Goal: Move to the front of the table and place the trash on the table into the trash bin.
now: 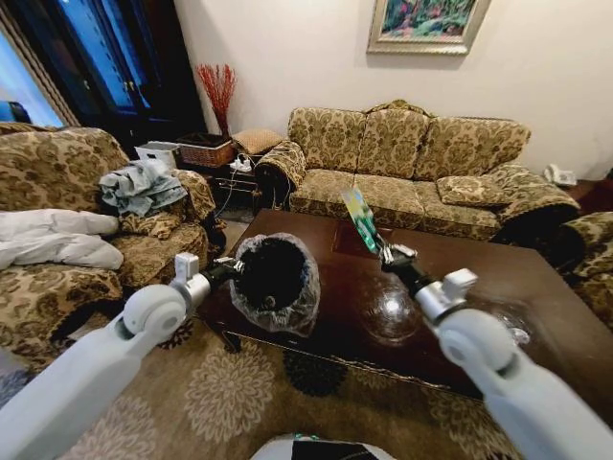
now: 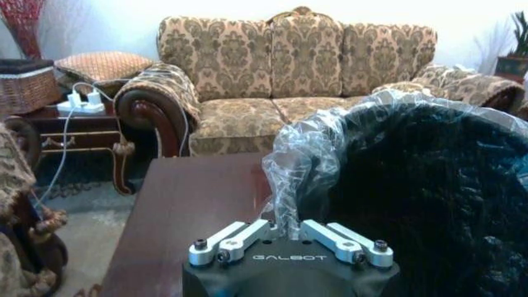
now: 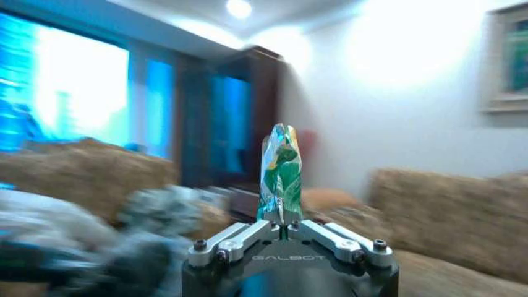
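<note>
the left gripper (image 1: 230,267) pinches the trash bin (image 1: 273,280) rim, tilting its mouth toward the robot over the table (image 1: 498,273) to catch trash. at two o'clock of the bin, the right gripper (image 1: 385,252) clamps the green wrapper (image 1: 360,218) upright, apart from it.

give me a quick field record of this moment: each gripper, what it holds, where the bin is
left gripper: shut on the crinkly plastic liner at the rim of the small round black trash bin, holding it tilted above the table's left end
right gripper: shut on the long green wrapper, raised over the table
table: glossy dark brown wooden coffee table, in front of the robot
wrapper state: upright, not yet in the bin
</note>
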You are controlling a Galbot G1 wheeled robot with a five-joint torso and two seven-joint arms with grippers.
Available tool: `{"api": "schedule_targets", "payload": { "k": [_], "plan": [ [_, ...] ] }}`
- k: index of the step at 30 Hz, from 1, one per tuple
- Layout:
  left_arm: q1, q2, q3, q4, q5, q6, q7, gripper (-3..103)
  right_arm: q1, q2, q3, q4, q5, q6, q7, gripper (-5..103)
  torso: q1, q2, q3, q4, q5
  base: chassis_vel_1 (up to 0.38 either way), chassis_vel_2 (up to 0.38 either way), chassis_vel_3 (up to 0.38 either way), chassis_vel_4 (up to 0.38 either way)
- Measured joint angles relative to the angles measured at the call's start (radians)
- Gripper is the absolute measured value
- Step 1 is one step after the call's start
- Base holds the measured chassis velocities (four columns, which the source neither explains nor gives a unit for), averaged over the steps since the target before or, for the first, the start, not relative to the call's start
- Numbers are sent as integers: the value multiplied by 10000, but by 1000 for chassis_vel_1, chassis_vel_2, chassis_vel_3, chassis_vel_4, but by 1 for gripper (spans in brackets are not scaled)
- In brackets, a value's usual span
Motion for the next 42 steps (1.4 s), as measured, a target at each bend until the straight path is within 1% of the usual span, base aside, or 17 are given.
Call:
{"api": "schedule_targets", "payload": {
  "k": [4, 5, 6, 8, 9, 10, 13, 14, 20, 24, 27, 28, 29, 30, 32, 37, 42],
  "plan": [
    [-800, 242, 245, 447, -158, 166, 245, 2, 638, -578, -342, 372, 1014, -348, -245, 0, 1, 0, 0, 2, 3, 0, 0, 0, 0],
    [-1406, 348, 622, 743, -261, 216, 345, 2, 867, -916, -481, 482, 1484, -440, -434, 0, 1, 0, -1, 4, 0, 0, 0, 0, 0],
    [-1406, 348, 622, 743, -261, 216, 345, 2, 867, -916, -481, 482, 1484, -440, -434, 0, 1, 0, -1, 4, 0, 0, 0, 0, 0],
    [-2027, 372, 1079, 1008, -327, 240, 383, 2, 996, -1164, -588, 481, 1678, -477, -678, 0, 2, 0, 0, 3, 0, 0, 0, 0, 0],
    [-2885, 251, 1855, 1325, -389, 258, 364, 2, 1155, -1264, -739, 354, 1747, -499, -934, 0, 1, 1, -1, 3, 12, 0, 0, 0, 0],
    [-2885, 251, 1855, 1325, -389, 258, 364, 2, 1155, -1264, -739, 354, 1747, -499, -934, 0, 1, 1, -1, 3, 12, 0, 0, 0, 0],
    [-3989, -181, 3179, 1734, -481, 279, 270, 2, 1268, -1175, -863, 186, 1961, -525, -1018, 0, 2, 0, 1, -5, -2, 0, 0, 0, 0],
    [-4312, -343, 3547, 1904, -478, 283, 220, 2, 1320, -1129, -920, 84, 1991, -545, -1072, 0, 2, 0, 1, -6, 6, 0, 0, 0, 0],
    [-5084, -889, 4242, 2363, -521, 359, 109, 2, 1664, -905, -1481, -470, 1739, -519, -1161, 0, 1, 0, 0, -2, 2, 0, 0, 0, 0],
    [-5470, -1088, 4546, 2318, -771, 486, -46, 2, 2810, -528, -2388, -1283, 1512, -318, -1034, 0, 0, 0, 1, -3, 3, 0, 0, 0, 0],
    [-5645, -1080, 4691, 2271, -906, 532, -91, 2, 5095, -36, -3982, -2469, 1602, -109, -791, 0, 0, 0, 0, -2, 4, 0, 0, 0, 0],
    [-5645, -1080, 4691, 2271, -906, 532, -91, 2, 5095, -36, -3982, -2469, 1602, -109, -791, 0, 0, 0, 0, -2, 4, 0, 0, 0, 0],
    [-5669, -1015, 4711, 2298, -916, 536, -84, 2, 6152, 117, -4874, -3071, 1626, 191, -754, 0, 0, 0, 1, -2, 6, 0, 0, 0, 0],
    [-5674, -918, 4710, 2443, -894, 535, 6, 2, 7915, 365, -6508, -4178, 1518, 892, -944, 0, 0, 0, 0, 3, 1, 0, 0, 0, 0],
    [-5633, -922, 4673, 2724, -832, 517, 104, 2, 9339, 843, -7911, -5312, 1307, 1607, -1401, 0, 2, -1, 2, 6, 0, 0, 0, 0, 0],
    [-5639, -1084, 4654, 3432, -843, 473, 424, 2, 10144, 1345, -8422, -5582, 1892, 1409, -1634, 0, 3, -1, 1, 7, -4, 0, 0, 0, 0],
    [-6388, -1510, 5017, 4317, -976, 477, 527, 2, 10186, 1166, -8721, -5486, 1936, 1107, -1900, 0, -1, 0, 0, 4, -3, 0, 0, 0, 0]
  ]
}}
